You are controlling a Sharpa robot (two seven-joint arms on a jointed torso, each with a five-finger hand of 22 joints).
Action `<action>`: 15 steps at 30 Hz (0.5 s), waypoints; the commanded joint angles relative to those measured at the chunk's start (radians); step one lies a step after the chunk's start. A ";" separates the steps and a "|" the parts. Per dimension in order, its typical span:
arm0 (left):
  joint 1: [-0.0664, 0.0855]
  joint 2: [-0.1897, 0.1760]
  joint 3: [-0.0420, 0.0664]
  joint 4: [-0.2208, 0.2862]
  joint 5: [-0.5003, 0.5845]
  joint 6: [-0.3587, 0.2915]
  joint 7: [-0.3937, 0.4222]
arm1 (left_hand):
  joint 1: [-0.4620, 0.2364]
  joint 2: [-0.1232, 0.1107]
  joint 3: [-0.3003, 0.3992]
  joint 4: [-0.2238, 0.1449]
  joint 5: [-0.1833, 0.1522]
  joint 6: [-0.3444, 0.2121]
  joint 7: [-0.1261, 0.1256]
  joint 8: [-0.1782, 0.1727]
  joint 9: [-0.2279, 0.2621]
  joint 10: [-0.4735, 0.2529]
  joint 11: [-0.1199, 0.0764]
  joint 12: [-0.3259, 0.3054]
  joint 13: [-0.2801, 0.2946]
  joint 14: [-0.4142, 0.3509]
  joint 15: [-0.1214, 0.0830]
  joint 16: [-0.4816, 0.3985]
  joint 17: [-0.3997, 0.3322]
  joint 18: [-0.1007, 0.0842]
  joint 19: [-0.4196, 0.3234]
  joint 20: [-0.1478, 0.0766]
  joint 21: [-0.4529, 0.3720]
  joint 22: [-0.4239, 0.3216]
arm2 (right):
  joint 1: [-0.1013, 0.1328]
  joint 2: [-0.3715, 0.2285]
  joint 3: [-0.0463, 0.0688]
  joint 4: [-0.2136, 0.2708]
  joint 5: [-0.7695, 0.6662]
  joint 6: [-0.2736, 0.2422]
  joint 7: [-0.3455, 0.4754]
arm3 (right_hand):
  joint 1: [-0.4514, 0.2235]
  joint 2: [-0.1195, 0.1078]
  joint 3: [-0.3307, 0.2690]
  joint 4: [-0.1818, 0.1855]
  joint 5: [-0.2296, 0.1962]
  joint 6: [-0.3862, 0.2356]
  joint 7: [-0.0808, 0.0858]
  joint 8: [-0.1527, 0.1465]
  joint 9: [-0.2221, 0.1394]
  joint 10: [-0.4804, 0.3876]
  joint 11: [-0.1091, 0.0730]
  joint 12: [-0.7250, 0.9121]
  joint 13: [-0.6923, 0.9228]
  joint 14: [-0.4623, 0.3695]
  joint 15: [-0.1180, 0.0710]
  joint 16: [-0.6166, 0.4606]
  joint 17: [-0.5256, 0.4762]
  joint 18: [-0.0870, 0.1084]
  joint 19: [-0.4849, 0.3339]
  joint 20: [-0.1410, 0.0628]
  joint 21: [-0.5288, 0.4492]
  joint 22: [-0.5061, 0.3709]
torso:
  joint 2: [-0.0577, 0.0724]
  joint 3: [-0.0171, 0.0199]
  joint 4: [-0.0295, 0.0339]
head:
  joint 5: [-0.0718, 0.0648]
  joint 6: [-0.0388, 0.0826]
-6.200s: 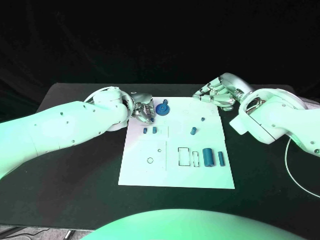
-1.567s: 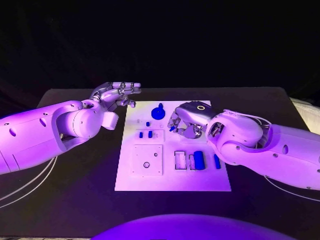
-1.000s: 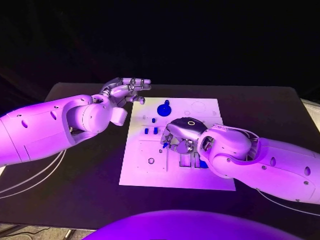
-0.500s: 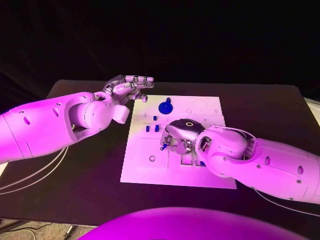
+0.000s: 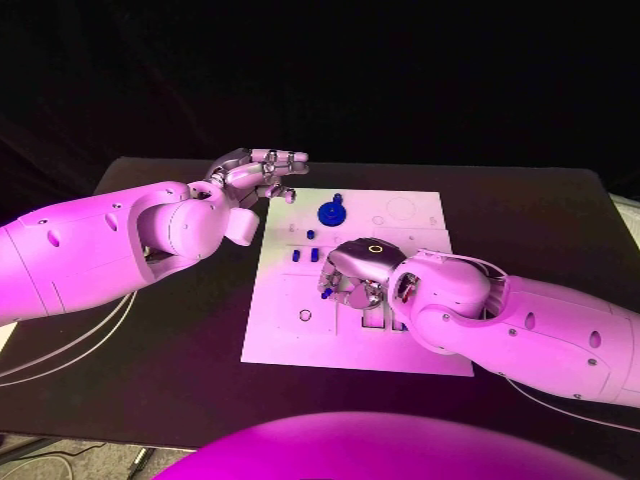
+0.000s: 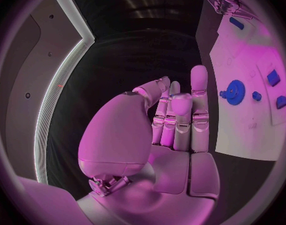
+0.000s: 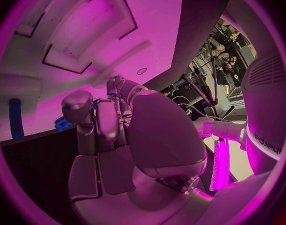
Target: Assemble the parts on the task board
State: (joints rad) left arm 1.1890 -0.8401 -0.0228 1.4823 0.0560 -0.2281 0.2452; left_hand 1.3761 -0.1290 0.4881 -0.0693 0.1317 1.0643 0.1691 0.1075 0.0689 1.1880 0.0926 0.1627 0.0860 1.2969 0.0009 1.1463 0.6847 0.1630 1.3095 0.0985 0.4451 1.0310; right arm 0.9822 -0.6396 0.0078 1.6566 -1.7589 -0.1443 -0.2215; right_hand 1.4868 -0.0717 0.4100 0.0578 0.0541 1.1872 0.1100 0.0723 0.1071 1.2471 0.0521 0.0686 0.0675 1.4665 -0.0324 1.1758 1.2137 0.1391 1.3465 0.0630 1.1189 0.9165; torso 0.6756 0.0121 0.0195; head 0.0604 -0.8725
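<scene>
The white task board [image 5: 407, 345] lies flat in the middle of the black table [image 5: 551, 210], its long side running from near to far. The right hand [image 5: 356, 275] hangs low over the middle of the board, back turned up, with its fingers [image 7: 96, 117] curled down and bunched toward the board surface; a small blue part [image 5: 325, 294] shows just beside the fingertips at their left, but whether the fingers actually have hold of it or of anything else I cannot tell, since the hand covers that spot. In the right wrist view the fingers are drawn in together, with a blue cylinder [image 7: 15, 117] lying on the board off to one side and another blue bit [image 7: 63, 123] peeping out close behind them. The left hand [image 5: 255, 172] is raised above the table just off the board's far left corner, holding nothing; its fingers [image 6: 180, 115] stand fairly straight and close together with the thumb brought in near them. On the far part of the board sits a round blue gear-like part [image 5: 329, 214], and nearer, toward the left edge, two small blue parts [image 5: 301, 255] stand side by side. A small ring-shaped mark [image 5: 304, 315] shows on the board's left half, nearer still.
</scene>
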 commanded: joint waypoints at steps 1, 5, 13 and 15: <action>0.000 0.001 0.001 0.005 -0.002 0.021 -0.001 | -0.003 0.003 -0.004 -0.005 0.006 -0.008 0.003 -0.001 -0.001 -0.007 0.000 0.007 0.001 -0.008 0.002 -0.006 -0.003 0.017 -0.007 -0.002 -0.007 -0.002 | -0.003 0.006 -0.002 -0.002 -0.037 0.045 -0.016 | -0.008 0.006 0.007 -0.001 0.003 0.000 0.005 0.002 0.002 -0.003 0.003 -0.005 0.000 0.049 0.007 0.004 0.001 -0.014 0.001 0.001 0.000 -0.001 | 0.000 -0.0002 0.0006 | -0.001 0.000; 0.000 0.000 0.001 0.006 -0.002 0.022 -0.002 | -0.003 0.003 -0.004 -0.005 0.006 -0.008 0.003 -0.001 -0.001 -0.007 0.000 0.007 0.001 -0.008 0.002 -0.006 -0.003 0.017 -0.007 -0.002 -0.007 -0.002 | -0.003 0.010 -0.003 -0.004 -0.051 0.063 -0.027 | -0.013 0.005 0.007 -0.002 0.002 0.000 0.006 0.001 0.003 -0.005 0.003 -0.005 0.000 0.049 0.008 0.004 0.000 -0.013 0.000 0.002 -0.001 -0.003 | -0.001 -0.0006 0.0006 | -0.002 0.000; 0.001 -0.001 0.001 0.009 -0.002 0.025 -0.006 | -0.003 0.003 -0.004 -0.005 0.006 -0.008 0.003 -0.001 -0.001 -0.007 0.000 0.007 0.001 -0.008 0.002 -0.006 -0.003 0.017 -0.007 -0.002 -0.007 -0.002 | -0.003 0.021 -0.006 -0.012 -0.059 0.085 -0.045 | -0.051 -0.007 0.000 0.002 0.010 -0.024 0.014 -0.010 0.000 -0.038 0.013 -0.009 -0.004 0.046 0.016 -0.002 -0.005 -0.012 -0.008 0.007 -0.011 -0.015 | 0.000 -0.0005 0.0000 | -0.003 0.000; 0.001 -0.002 0.001 0.010 -0.002 0.026 -0.007 | -0.003 0.003 -0.004 -0.005 0.006 -0.008 0.003 -0.001 -0.001 -0.007 0.000 0.007 0.001 -0.008 0.002 -0.006 -0.003 0.017 -0.007 -0.002 -0.007 -0.002 | -0.003 0.023 -0.007 -0.014 -0.059 0.086 -0.048 | -0.066 -0.016 -0.004 0.004 0.015 -0.046 0.022 -0.012 -0.005 -0.067 0.023 -0.009 -0.006 0.044 0.023 -0.005 -0.009 -0.011 -0.013 0.012 -0.016 -0.023 | 0.000 -0.0006 0.0003 | -0.003 0.000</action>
State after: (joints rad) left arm 1.1891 -0.8419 -0.0228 1.4887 0.0560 -0.2239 0.2387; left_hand 1.3761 -0.1290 0.4855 -0.0719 0.1317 1.0606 0.1726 0.1075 0.0689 1.1879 0.0925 0.1666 0.0860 1.2978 0.0018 1.1463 0.6830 0.1629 1.3095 0.0985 0.4414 1.0300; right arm 0.9829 -0.6170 0.0049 1.6488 -1.7966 -0.1082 -0.2434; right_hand 1.4195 -0.0799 0.4070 0.0608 0.0674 1.1480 0.1316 0.0651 0.1110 1.1879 0.0731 0.0636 0.0633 1.4665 -0.0140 1.1757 1.2051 0.1391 1.3355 0.0739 1.1048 0.8951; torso 0.6752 0.0115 0.0197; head 0.0573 -0.8724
